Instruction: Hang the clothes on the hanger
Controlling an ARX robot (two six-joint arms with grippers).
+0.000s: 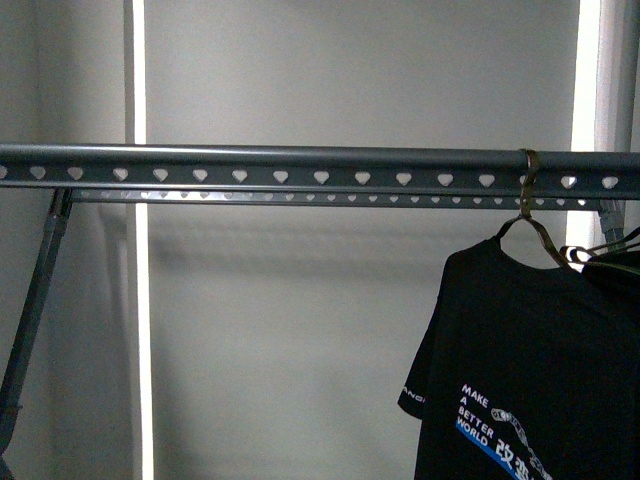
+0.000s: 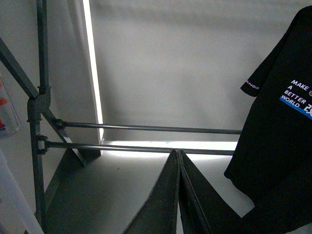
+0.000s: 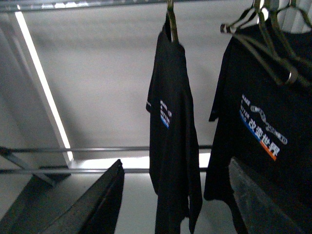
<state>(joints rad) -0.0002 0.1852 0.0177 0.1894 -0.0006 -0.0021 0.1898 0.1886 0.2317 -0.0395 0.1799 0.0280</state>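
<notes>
The dark-grey rail [image 1: 300, 165] with heart-shaped holes spans the front view. The black T-shirt [image 1: 520, 350] with white "MAKE A BETTER WORLD" print hangs from it at the right on a shiny metal hanger [image 1: 535, 225]. Neither gripper shows in the front view. My left gripper [image 2: 178, 152] is shut and empty, with the T-shirt [image 2: 282, 122] hanging apart to one side. My right gripper [image 3: 175, 163] is open and empty. The T-shirt [image 3: 170, 126] hangs edge-on beyond the gap between its fingers [image 3: 97, 204], under the rail [image 3: 97, 4].
A second black T-shirt [image 3: 258, 122] hangs close beside the first on a gold-brown hooked hanger [image 3: 263, 39], which also shows at the far right of the front view [image 1: 600, 255]. Slanted struts [image 1: 40, 280] and two low crossbars [image 2: 146, 129] frame the rack. A grey wall stands behind.
</notes>
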